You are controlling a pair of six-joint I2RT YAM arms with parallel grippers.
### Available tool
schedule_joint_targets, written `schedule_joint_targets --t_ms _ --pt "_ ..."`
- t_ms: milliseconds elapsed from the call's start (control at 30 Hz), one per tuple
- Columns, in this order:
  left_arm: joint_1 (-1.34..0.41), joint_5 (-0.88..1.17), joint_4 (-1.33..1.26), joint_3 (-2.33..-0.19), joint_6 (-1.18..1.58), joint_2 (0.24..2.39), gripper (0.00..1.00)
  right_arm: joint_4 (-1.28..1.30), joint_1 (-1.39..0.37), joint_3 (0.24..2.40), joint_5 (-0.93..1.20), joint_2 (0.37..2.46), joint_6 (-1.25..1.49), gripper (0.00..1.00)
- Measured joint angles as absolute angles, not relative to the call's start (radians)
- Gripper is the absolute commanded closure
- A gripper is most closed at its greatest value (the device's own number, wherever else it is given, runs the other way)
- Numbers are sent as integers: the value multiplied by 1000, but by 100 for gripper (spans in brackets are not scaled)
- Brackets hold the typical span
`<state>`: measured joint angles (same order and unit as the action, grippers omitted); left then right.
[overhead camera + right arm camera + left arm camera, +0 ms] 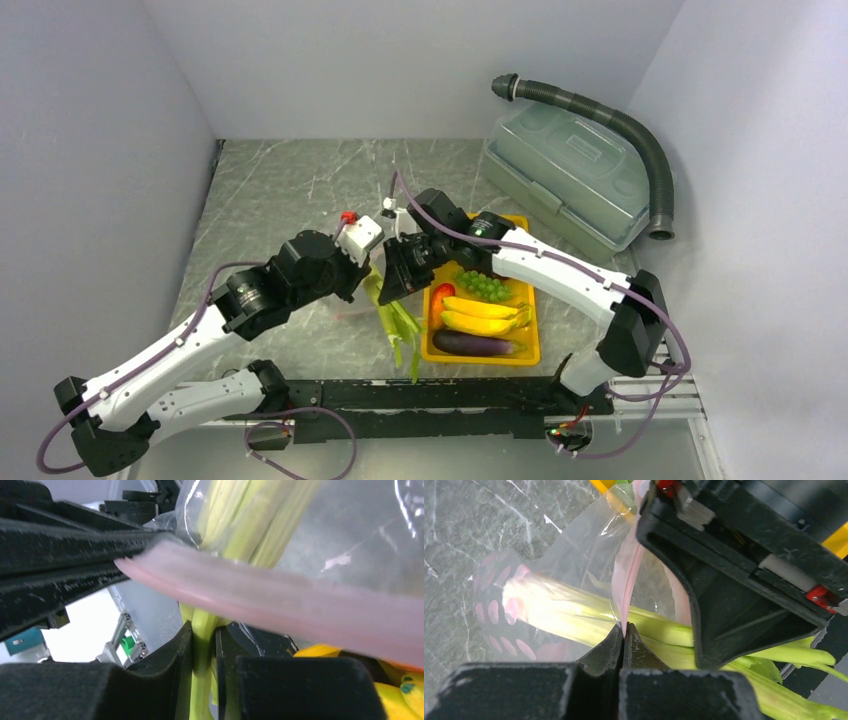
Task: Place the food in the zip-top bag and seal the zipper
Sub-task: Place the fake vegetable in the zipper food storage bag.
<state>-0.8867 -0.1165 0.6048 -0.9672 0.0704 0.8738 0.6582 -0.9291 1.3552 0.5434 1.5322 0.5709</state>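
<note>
Stalks (pixel 574 615) are held up with their long axis running roughly near-to-far above the bench (pixel 280 190), slightly skewed. The pale base end is pointing into the bag (pixel 574 550). The leafy tips are sticking out of the mouth toward the near edge, just left of the tray (pixel 530 355).

The bag is sitting crumpled between the two wrists with its mouth facing the tray. The zipper (pixel 629 575) is standing up on edge over the stalks.

Left fingers (pixel 618 637) are pinching the zipper, closed tight on the strip, with the stalks passing right underneath them. Right fingers (pixel 186 637) are sitting narrow, with one stalk stem filling the gap and touching both sides. The zipper is crossing just above them.

Bananas (pixel 485 315), eggplant (pixel 475 343), grapes (pixel 485 285) and pepper (pixel 442 295) are all lying in the yellow tray, outside the bag. Bananas and eggplant are lying crosswise, side by side.

The bench is grey marble-look. A lidded grey-green box (pixel 565 175) is sitting at the far right corner, with a ribbed hose (pixel 620 130) arcing over it. Plain pale walls are enclosing three sides.
</note>
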Motion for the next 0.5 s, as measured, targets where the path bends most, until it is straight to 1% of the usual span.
schedule_joint_targets --t_ms 33,100,133,200,267,500 --pt "-887 -115 604 -967 70 874 100 641 -925 1356 548 1535 583 73" --pt "-887 -112 603 -967 70 874 100 618 -924 1361 557 1548 611 68" --pt "-887 -110 603 -967 69 874 100 609 -924 1363 560 1555 619 64" --pt "-887 -109 603 -967 67 873 100 594 -924 1372 560 1575 639 52" --pt "-887 -109 603 -967 67 868 100 580 -924 1381 559 1592 657 46" --pt "-887 -103 602 -967 67 837 100 551 -921 1388 548 1597 688 43"
